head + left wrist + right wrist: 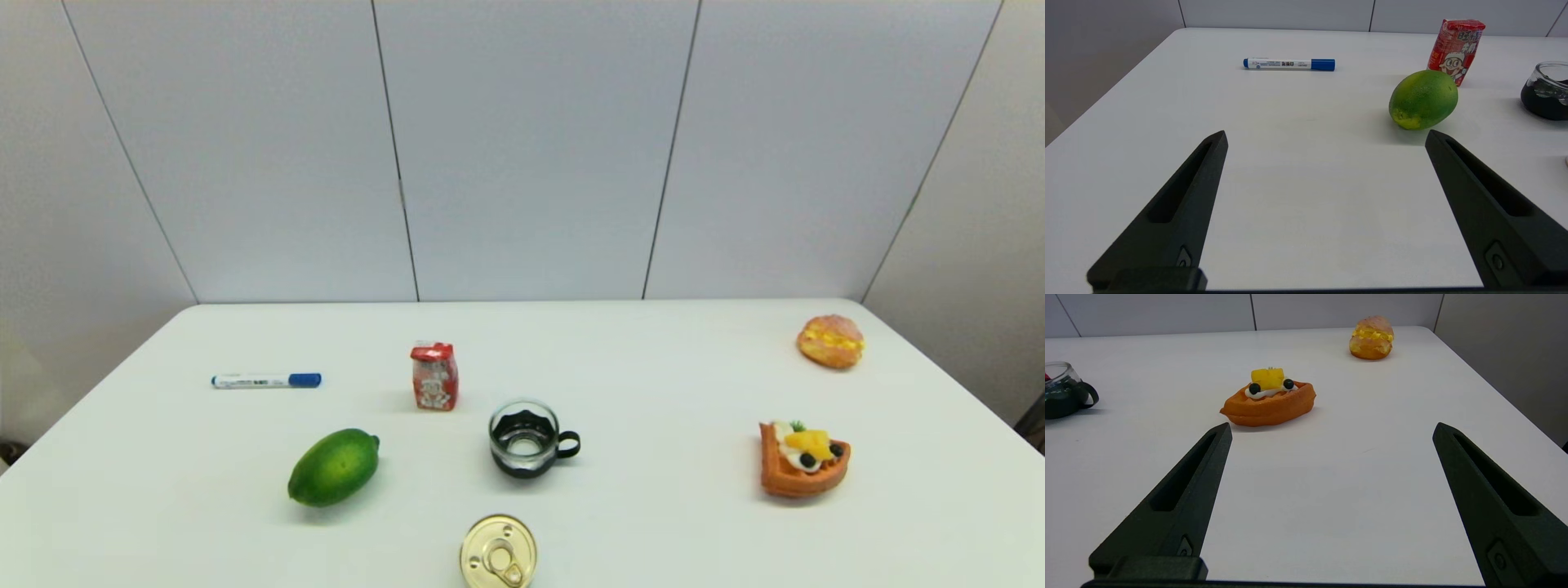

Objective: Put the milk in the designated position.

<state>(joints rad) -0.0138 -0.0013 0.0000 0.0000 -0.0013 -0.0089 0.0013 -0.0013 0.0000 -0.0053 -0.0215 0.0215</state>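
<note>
- Head view: neither of my arms shows here, so both sit low at the near edge, out of this picture. The milk carton [434, 376] stands upright on the white table [653, 523], left of centre and towards the far side. The glass cup [526, 438] with its dark handle is just nearer and to its right, the green fruit [334, 466] nearer and to its left, the blue-capped marker [266, 380] well off to its left. A gold-topped can [498, 553] sits at the near edge; the waffle [803, 458] and cream bun [831, 340] lie far right. No marked spot for the milk shows anywhere.
- Left wrist view: my left gripper [1325, 141] is spread wide and holds nothing, low over bare table. From here the green fruit partly covers the carton's foot, which the head view does not suggest, so a straight reach would bump the fruit. This view also shows the carton's printed front and flat top clearly.
- Right wrist view: my right gripper [1331, 430] is likewise wide apart and empty, facing the waffle and bun. The carton is not visible here; only the cup shows at the edge.
- Handling, as I judge it: the carton looks small, light and thin-walled, easy to tip or crush. I would take it across the flat side walls at mid-height, below the top, with a gentle squeeze, using my left arm since it is closer.
</note>
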